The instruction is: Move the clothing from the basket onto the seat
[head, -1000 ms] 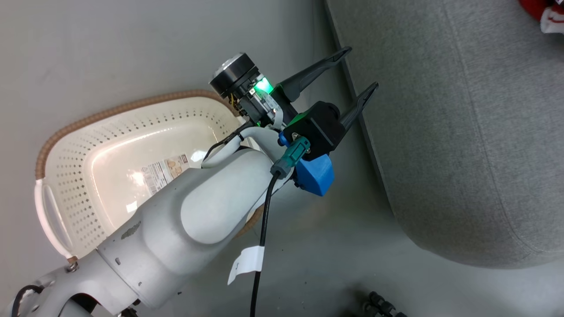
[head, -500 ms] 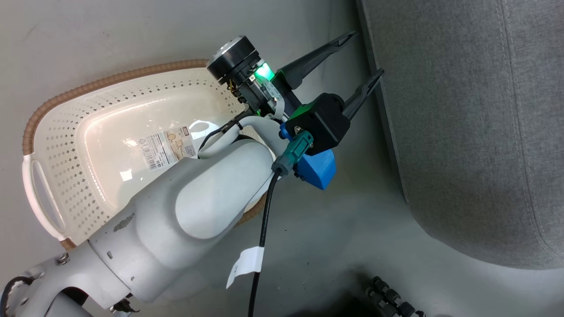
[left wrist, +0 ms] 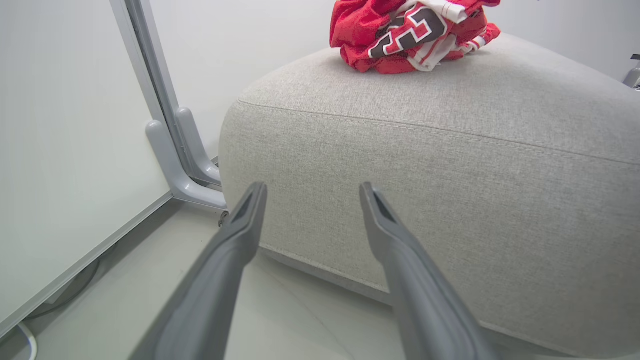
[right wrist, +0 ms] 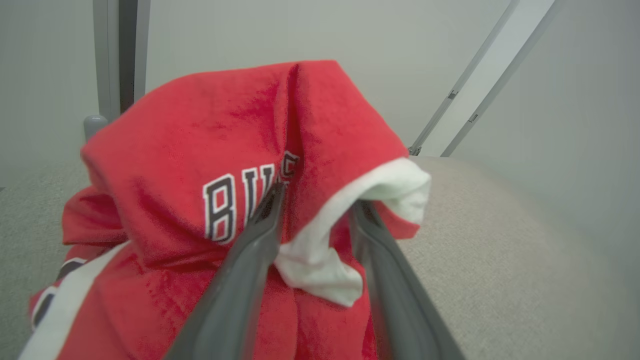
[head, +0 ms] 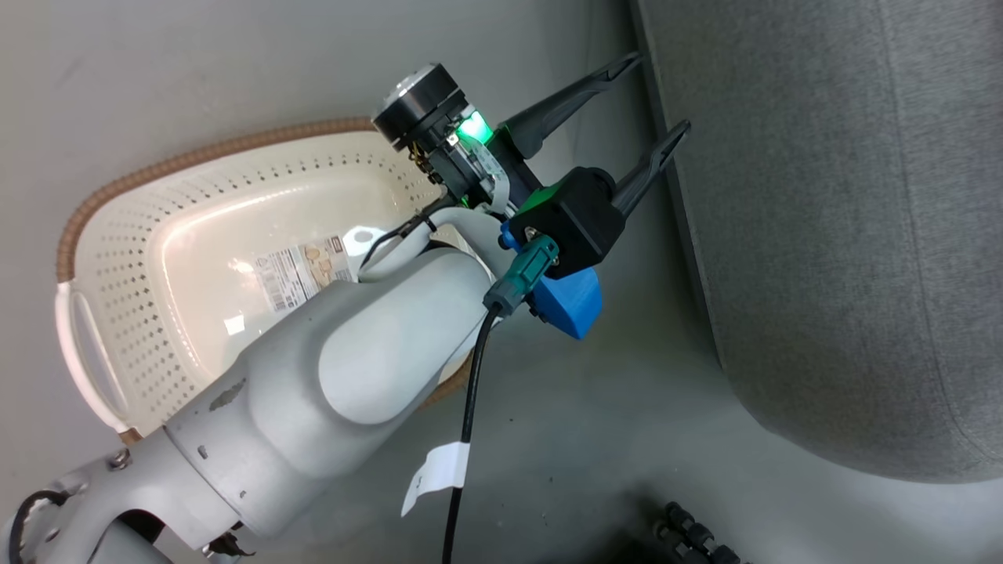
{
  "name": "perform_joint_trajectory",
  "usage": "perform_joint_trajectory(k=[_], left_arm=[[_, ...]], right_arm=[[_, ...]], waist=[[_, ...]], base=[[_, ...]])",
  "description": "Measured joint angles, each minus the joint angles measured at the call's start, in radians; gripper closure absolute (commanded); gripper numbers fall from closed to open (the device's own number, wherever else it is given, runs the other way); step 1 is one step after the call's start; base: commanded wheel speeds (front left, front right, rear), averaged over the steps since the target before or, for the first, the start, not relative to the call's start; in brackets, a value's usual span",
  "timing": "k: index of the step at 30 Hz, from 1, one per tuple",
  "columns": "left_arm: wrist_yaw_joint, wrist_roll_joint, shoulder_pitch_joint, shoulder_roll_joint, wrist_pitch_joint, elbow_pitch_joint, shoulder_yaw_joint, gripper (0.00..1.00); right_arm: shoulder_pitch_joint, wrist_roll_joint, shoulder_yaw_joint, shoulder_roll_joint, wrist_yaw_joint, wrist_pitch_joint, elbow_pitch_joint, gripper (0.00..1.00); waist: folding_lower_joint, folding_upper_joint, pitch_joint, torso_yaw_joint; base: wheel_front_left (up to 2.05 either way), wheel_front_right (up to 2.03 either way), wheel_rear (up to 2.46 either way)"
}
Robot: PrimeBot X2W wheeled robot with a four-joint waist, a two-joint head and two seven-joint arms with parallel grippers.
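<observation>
In the head view, your left gripper (head: 657,95) hung over the floor (head: 588,439) between the basket (head: 125,313) and the sofa (head: 846,235). Its fingers were spread wide and pointed toward 1 o'clock, with nothing between them. The basket lay at 9 o'clock, partly hidden by your pale forearm (head: 353,376), and its label sticker (head: 302,270) showed on its bottom. The sofa stood at 3 o'clock.

From the left wrist, your left gripper (left wrist: 312,187) faced the rounded side of the sofa (left wrist: 450,175). The clothing (left wrist: 405,35) sat bunched on top of the sofa at 12 o'clock, with a black-and-white numeral facing out.

From the right wrist, your right gripper (right wrist: 320,197) was at the clothing (right wrist: 200,150). Its fingers stood apart, with a loose white-trimmed fold lying between them. Black-and-white letters showed at 10 o'clock from the fingertips. The red cloth rested on the sofa (right wrist: 500,250).
</observation>
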Motion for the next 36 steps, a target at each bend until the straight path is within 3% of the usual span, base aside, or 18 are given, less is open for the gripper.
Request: perform_joint_trajectory(k=[11, 25, 36], left_arm=[[0.030, -0.061, 0.084, -0.033, -0.053, 0.046, 0.060, 0.00], [0.094, -0.067, 0.307, -0.016, -0.056, -0.075, 0.358, 0.00], [0.091, -0.038, 0.507, -0.002, -0.057, -0.090, 0.592, 0.00]], right_arm=[[0.210, -0.022, -0.028, 0.023, 0.000, 0.000, -0.196, 0.00], [0.347, -0.038, 0.228, 0.086, 0.000, 0.000, -0.379, 0.00], [0.429, -0.035, 0.385, 0.159, 0.000, 0.000, -0.395, 0.00]], waist=[[-0.0001, 0.0000, -0.170, 0.002], [-0.0002, 0.0000, -0.440, 0.080], [-0.0002, 0.0001, -0.598, 0.192]], base=[[0.00, 0.00, 0.00], [0.00, 0.00, 0.00], [0.00, 0.00, 0.00]])
